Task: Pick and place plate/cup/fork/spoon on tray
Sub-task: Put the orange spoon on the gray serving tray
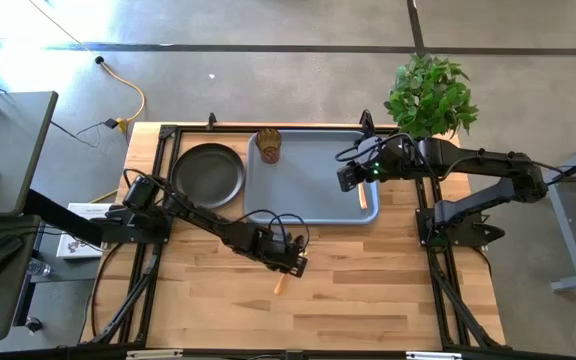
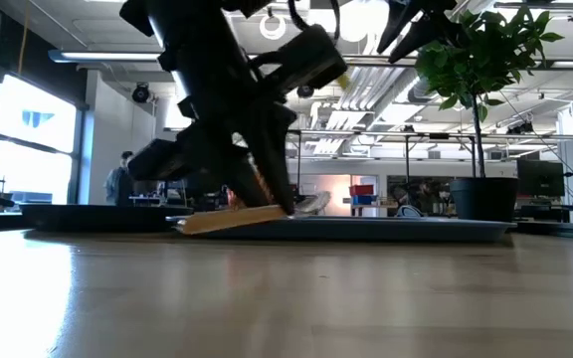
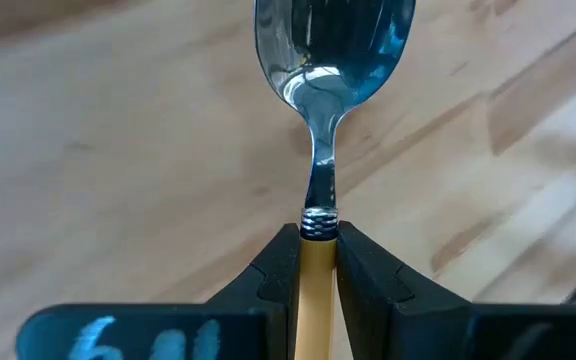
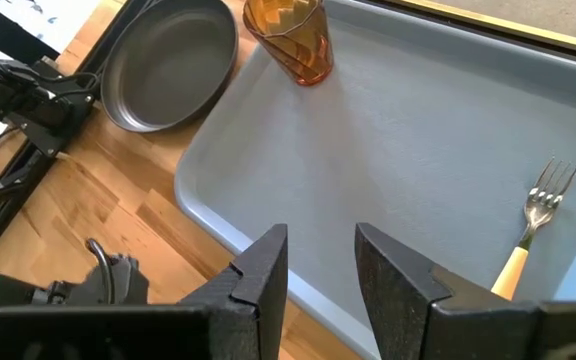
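My left gripper (image 1: pixel 290 264) is low over the table, near of the blue-grey tray (image 1: pixel 308 205), and is shut on the spoon (image 3: pixel 330 60). The spoon's tan handle (image 1: pixel 280 285) sticks out toward the near edge. My right gripper (image 4: pixel 320 262) is open and empty above the tray's right part. The fork (image 4: pixel 531 228) lies flat on the tray near its right rim. The amber cup (image 1: pixel 269 145) stands in the tray's far left corner. The dark plate (image 1: pixel 208 175) sits on the table just left of the tray. My left gripper pinches the spoon's tan handle (image 3: pixel 315 285) between its two fingers, just behind the metal collar where the silver neck starts. The fingers (image 2: pixel 272 184) come from above, pointing down, across the spoon. The spoon is tilted, its bowl (image 2: pixel 311 204) higher and the handle's free end (image 2: pixel 189 226) a little above the table.
A potted plant (image 1: pixel 428 95) stands at the table's far right corner. Bare wood table (image 1: pixel 368 290) lies near of the tray. A person stands far off in the room in the low view (image 2: pixel 119 179).
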`<state>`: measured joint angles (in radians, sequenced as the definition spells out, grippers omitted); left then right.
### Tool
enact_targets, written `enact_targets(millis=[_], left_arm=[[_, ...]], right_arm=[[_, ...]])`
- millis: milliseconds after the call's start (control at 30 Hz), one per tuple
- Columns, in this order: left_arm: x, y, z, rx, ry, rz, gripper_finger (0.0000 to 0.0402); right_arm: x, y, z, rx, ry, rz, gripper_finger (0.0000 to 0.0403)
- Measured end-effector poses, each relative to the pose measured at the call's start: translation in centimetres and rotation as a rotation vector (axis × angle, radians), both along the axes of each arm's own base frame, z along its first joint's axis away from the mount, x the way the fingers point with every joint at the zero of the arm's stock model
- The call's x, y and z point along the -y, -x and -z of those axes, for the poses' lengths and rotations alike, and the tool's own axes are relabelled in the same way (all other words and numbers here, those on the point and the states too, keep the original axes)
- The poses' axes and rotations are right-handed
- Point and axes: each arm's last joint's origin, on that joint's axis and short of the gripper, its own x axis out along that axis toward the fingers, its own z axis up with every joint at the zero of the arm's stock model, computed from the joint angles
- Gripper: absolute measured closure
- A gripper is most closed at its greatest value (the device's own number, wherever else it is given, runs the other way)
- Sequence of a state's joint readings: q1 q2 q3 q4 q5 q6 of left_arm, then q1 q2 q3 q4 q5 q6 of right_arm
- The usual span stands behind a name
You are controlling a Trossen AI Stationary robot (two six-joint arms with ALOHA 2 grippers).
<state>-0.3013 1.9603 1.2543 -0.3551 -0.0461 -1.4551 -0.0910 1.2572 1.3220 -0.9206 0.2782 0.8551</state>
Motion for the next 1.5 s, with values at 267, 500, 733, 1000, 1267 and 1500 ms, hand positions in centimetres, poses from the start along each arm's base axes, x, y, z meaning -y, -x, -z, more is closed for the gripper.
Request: enact_targets(millis=[267,500,733,1000,1267,1500], left_arm=[[0.6,0.2,1.8,-0.074,0.04,-0.019,0.0362],[0.6,0.1,1.8,-0.067,0.041,-0.028,0.0361],[0.6,0.0,1.8,-0.061,0.051,-0.043,0.0339],[0.7,-0.2,1.8,-0.039,0.074,-0.048,0.0296],[0.9,-0.4,1.8,-0.037,0.142,-0.034,0.0283],[1.2,-1.0,1.3,0.034,0.187,-0.018,0.0282]], right_arm=[[0.0,0.1,0.1,-0.022,0.0,-0.011,0.0293],[0.0,0.3,0.2,-0.039,-0.001,-0.011,0.0293],[-0.1,0.3,0.3,-0.045,-0.002,-0.012,0.0293],[-0.1,0.3,0.3,-0.055,0.003,-0.023,0.0293],[-0.1,0.3,0.3,-0.056,0.005,-0.025,0.0293],[-0.1,0.3,0.3,-0.056,0.005,-0.025,0.0293]])
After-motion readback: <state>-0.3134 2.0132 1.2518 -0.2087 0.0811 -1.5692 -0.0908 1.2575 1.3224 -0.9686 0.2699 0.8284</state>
